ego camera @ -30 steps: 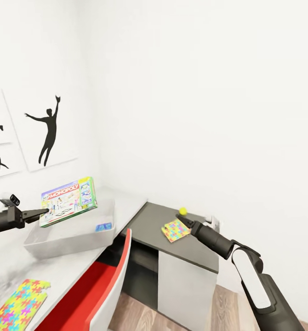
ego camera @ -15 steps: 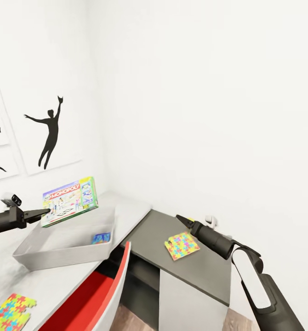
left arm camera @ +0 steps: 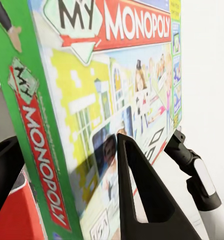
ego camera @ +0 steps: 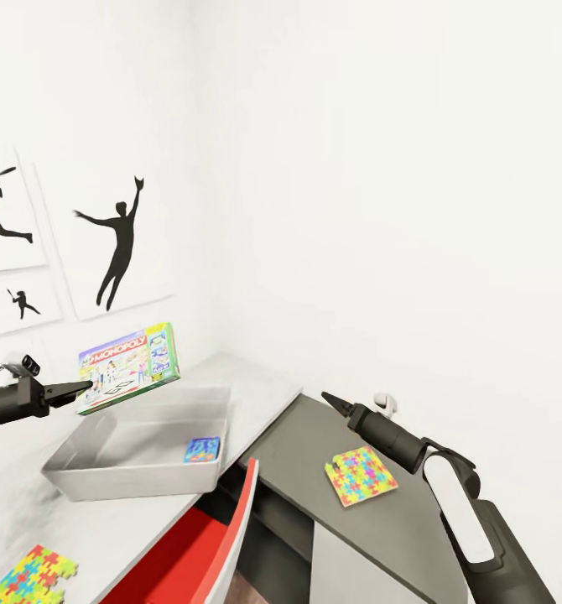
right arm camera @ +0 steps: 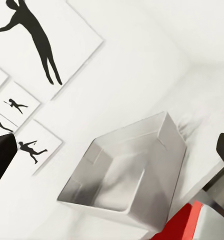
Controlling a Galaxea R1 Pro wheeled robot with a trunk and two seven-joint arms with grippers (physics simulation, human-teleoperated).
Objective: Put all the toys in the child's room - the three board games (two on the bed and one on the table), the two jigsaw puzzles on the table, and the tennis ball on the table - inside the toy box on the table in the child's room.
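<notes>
A: What changed?
B: View panned only. Left hand (ego camera: pixel 78 387) still clamps the Monopoly box (ego camera: pixel 128 367) above the bin (ego camera: pixel 138 478). Ball's gone from view; can't tell where.
A: Right hand (ego camera: pixel 327 398)?
B: Empty, state unclear, above the desk (ego camera: pixel 314 445) by a puzzle (ego camera: pixel 361 475).

A child's bedroom in a home: white walls hung with black sports-silhouette pictures (ego camera: pixel 117 243), an L-shaped desk (ego camera: pixel 314 436) in the corner (one wing light, one dark), a toy bin (ego camera: pixel 138 453), bright jigsaw boards (ego camera: pixel 361 475).
</notes>
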